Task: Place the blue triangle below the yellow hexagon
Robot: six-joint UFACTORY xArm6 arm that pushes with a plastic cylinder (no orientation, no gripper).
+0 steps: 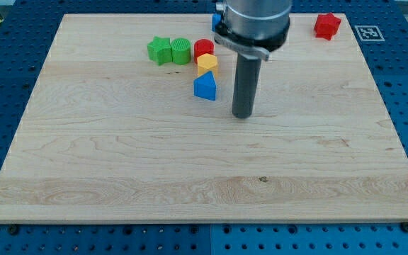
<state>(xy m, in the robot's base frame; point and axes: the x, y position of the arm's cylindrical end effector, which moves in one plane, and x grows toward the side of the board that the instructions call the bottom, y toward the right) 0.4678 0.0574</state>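
The blue triangle lies on the wooden board, right below the yellow hexagon and touching it. A red round block sits just above the yellow hexagon. My tip rests on the board to the right of the blue triangle and slightly lower, a short gap apart from it. The rod rises from there to the arm's grey head at the view's top.
A green star-like block and a green round block sit side by side left of the red round block. A red star-like block lies near the board's top right corner. The board lies on a blue perforated table.
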